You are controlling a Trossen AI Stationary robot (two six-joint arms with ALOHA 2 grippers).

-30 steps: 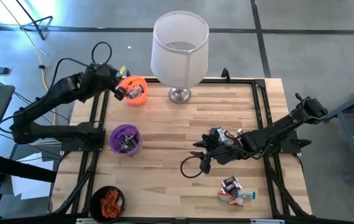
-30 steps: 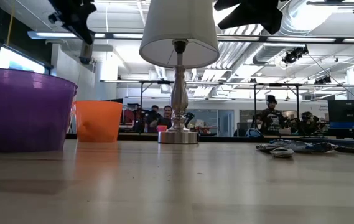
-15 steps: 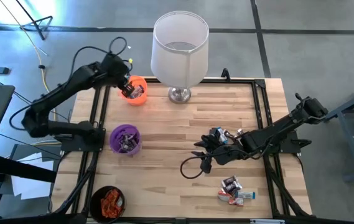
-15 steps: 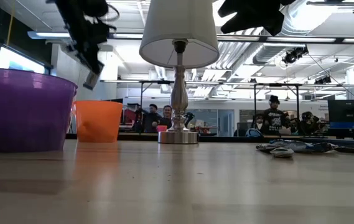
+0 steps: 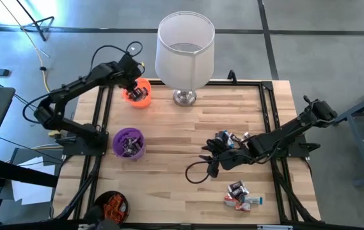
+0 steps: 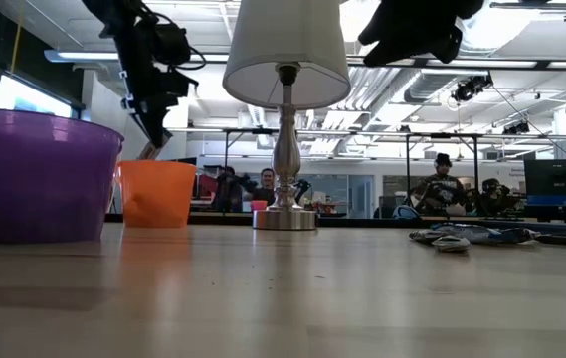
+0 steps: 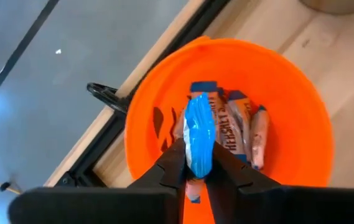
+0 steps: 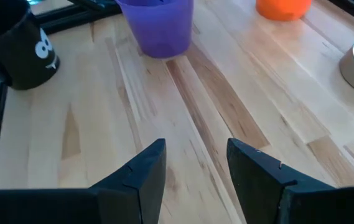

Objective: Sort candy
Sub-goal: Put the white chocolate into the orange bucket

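Observation:
My left gripper [image 5: 134, 86] hangs over the orange cup [image 5: 139, 93] at the table's far left, shut on a blue-wrapped candy [image 7: 200, 138]. Several silver-and-blue candies [image 7: 242, 127] lie inside that cup. In the low view the gripper [image 6: 153, 139] points down just above the cup's rim [image 6: 156, 165]. My right gripper [image 5: 208, 158] stands open above the table's middle right with nothing between its fingers [image 8: 145, 171]. A small heap of candy [image 5: 230, 138] lies on the wood beside it. Another heap [image 5: 240, 195] lies near the front right. My left gripper pinches the blue-wrapped candy between its two fingers, on the candy's end nearest the wrist [image 7: 196, 167]. The fingers come from above, slanting down, and lie along the candy. The candy sticks out past the fingertips, lifted clear above the sweets in the orange cup.
A purple cup [image 5: 128, 142] with dark candy stands at the left. A black cup [image 5: 110, 207] with orange-red candy stands at the front left. A lamp [image 5: 185, 57] with a white shade stands at the far middle. A black cable loop [image 5: 196, 172] lies by my right gripper.
My left gripper has swung from the orange cup's left side to over the cup and has come down toward it, tipping steeper downward. The blue candy has travelled with it.

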